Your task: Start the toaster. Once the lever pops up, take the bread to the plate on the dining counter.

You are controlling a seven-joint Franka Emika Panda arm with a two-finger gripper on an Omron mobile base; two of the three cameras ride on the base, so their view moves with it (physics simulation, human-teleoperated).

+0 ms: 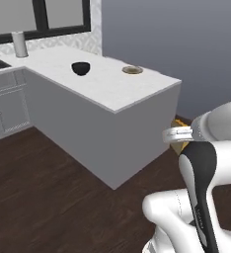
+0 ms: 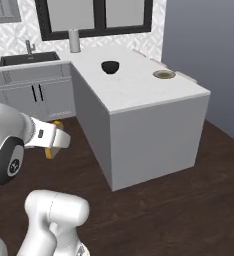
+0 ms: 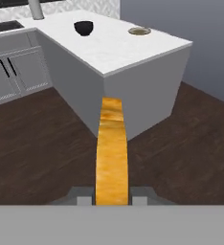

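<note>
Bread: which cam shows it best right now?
Hand view: the bread stands edge-on, crust toward the camera, pinched in the gripper. Left base view shows a golden corner behind the wrist. Right base view shows a small tan piece under the hand.

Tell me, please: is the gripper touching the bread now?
Touching. In the hand view the bread stands edge-on between the two fingertips of the gripper, with no gap on either side, held above the dark floor.

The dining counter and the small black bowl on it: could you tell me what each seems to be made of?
The dining counter: its top looks like polished white marble with faint grey veining, on a plain matte grey base. The black bowl: probably glazed ceramic, judging by its smooth dark surface, though the rendering leaves that open.
</note>
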